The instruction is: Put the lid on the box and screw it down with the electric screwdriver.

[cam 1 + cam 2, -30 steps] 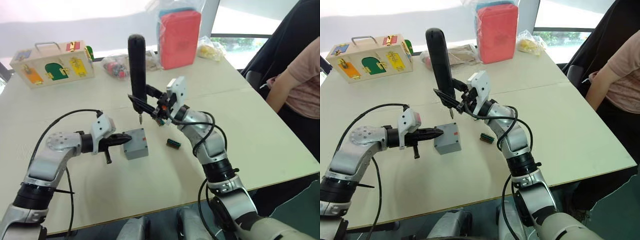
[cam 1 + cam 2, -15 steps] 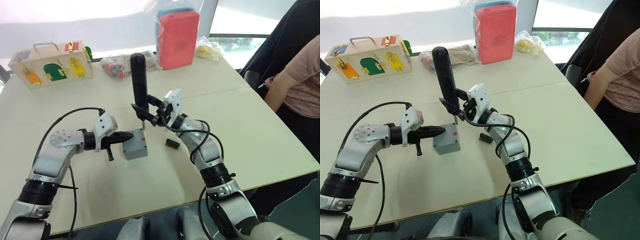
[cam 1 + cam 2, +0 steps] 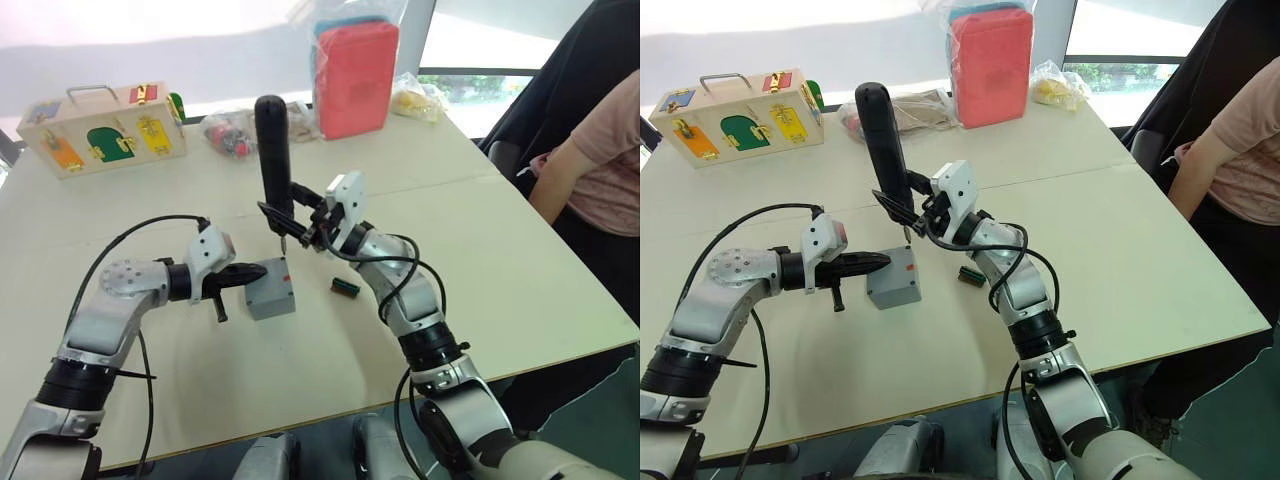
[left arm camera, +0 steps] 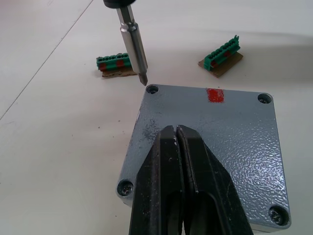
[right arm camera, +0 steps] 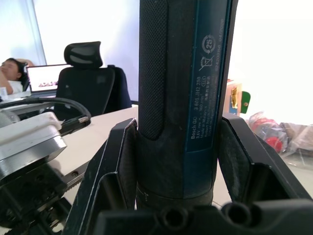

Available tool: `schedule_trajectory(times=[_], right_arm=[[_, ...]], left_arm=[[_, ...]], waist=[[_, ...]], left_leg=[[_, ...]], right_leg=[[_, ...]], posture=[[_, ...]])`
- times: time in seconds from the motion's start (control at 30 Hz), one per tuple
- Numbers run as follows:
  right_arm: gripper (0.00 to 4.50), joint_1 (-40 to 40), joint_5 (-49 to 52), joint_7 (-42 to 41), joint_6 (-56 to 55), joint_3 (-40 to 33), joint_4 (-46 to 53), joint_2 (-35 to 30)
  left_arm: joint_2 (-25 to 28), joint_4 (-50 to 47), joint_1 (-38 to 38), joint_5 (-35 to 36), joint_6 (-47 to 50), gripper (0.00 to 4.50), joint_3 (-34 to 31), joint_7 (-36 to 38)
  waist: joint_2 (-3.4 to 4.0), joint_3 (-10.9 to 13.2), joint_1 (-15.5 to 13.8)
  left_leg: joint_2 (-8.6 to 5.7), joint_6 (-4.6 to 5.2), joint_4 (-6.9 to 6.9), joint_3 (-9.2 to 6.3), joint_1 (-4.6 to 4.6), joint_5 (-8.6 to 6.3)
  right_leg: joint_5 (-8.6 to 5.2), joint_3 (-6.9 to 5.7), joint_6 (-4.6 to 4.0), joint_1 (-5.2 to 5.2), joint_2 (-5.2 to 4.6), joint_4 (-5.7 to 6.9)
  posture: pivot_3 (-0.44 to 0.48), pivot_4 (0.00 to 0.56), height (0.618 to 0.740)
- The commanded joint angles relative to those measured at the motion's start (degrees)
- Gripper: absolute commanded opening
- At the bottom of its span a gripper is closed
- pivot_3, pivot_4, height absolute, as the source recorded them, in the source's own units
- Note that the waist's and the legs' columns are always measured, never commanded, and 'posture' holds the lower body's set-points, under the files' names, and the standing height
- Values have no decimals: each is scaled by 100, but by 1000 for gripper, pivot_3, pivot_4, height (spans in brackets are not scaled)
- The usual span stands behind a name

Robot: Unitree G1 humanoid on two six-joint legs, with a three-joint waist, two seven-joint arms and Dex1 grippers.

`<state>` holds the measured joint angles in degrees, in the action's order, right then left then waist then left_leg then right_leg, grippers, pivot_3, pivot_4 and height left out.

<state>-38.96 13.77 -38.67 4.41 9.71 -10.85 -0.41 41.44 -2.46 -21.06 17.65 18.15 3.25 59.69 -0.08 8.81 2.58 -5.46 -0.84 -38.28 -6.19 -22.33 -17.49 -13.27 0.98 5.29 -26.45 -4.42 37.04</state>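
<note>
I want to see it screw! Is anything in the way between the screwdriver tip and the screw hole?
No. The screwdriver tip hangs just beside the lid's corner screw, nothing between them. The left gripper rests further left.
</note>
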Motion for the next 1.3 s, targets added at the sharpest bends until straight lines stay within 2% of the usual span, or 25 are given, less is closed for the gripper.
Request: schedule_trajectory(times=[0.03,0.43,0.93,1.3], right_arm=[[1885,-120,165,-53,-3,27,551,77],[1885,-125,217,-88,179,57,714,102],[1885,-161,3,-55,-156,-2,250,0],[1885,-91,174,-231,201,88,372,14]], left_arm=[[28,10,96,-89,52,0,37,-1],[48,-30,140,-79,71,0,20,-12],[71,-108,159,-70,143,0,9,-34],[69,-168,189,-59,167,0,-10,-89]], waist=[[0,0,0],[0,0,1],[0,0,2],[0,-2,2]], left_leg=[[0,0,0,0,0,0],[0,0,0,0,1,0],[0,0,0,0,1,0],[0,0,0,0,4,0]], right_leg=[[0,0,0,0,0,1],[0,0,0,0,0,2],[0,0,0,0,0,2],[0,0,0,2,0,3]], posture=[[0,150,740],[0,150,740],[0,150,740],[0,150,740]])
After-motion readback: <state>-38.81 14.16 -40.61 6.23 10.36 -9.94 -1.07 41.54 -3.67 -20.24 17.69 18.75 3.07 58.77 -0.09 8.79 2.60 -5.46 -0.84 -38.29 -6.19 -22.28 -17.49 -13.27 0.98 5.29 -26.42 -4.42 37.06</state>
